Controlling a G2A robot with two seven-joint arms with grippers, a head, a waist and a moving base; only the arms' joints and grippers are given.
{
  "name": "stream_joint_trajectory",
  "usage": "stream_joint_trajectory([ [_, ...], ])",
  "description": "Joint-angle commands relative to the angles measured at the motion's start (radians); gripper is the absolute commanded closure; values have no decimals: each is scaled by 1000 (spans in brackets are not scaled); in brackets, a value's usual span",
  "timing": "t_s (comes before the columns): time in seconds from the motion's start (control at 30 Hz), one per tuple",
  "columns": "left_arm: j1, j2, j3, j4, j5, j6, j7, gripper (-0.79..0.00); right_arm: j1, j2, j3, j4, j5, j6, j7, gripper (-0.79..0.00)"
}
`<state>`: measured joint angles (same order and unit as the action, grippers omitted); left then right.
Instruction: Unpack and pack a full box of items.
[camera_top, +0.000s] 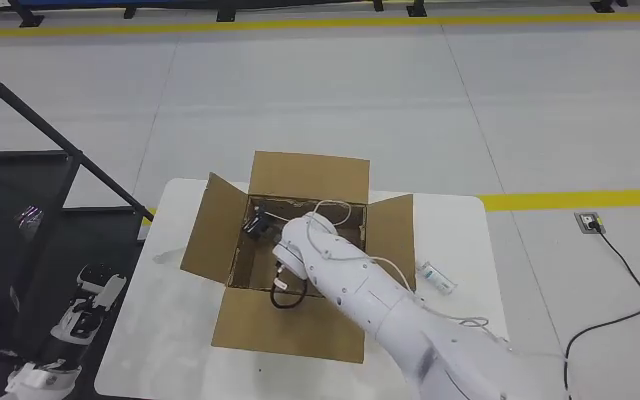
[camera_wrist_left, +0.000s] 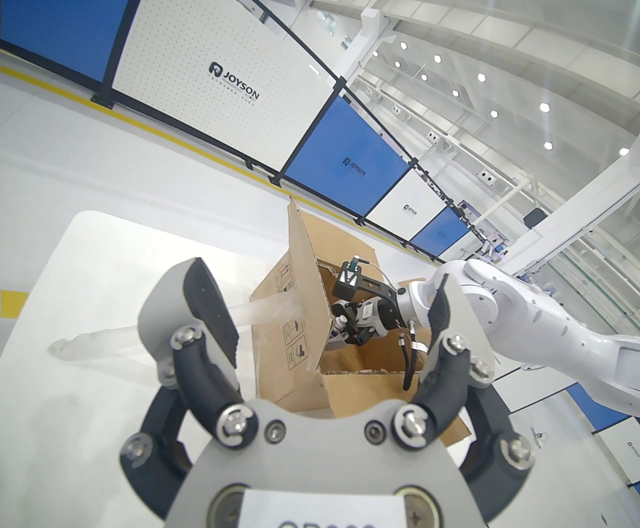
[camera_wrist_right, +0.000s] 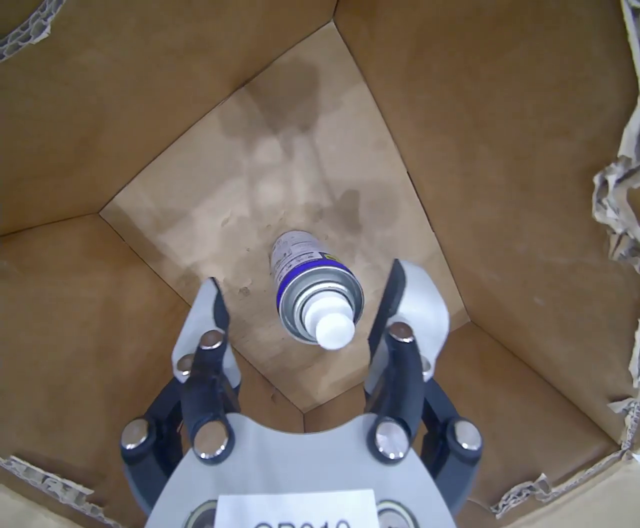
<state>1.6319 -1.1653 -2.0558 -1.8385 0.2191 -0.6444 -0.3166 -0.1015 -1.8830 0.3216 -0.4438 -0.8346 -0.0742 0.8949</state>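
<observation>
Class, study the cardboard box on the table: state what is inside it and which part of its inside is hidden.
One spray can stands on the floor of the box, between the fingers of the open right claw. The floor under the claw's body is covered.

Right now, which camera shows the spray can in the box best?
The right wrist view: the spray can stands upright on the floor of the box, below the open right gripper. In the top view the right arm covers that spot; in the left wrist view the box's wall stands before it.
</observation>
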Motion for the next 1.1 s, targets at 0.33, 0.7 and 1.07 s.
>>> stream_joint_trajectory([
  [0.33,0,0,0,0,0,0,0,-785,100,-5,65,-49,-11,-90,-47,-785],
  [0.7,0,0,0,0,0,0,0,-785,24,168,245,-500,-167,-41,113,-785],
  [1.07,0,0,0,0,0,0,0,-785,-418,378,660,-1208,-505,-96,386,-785],
])
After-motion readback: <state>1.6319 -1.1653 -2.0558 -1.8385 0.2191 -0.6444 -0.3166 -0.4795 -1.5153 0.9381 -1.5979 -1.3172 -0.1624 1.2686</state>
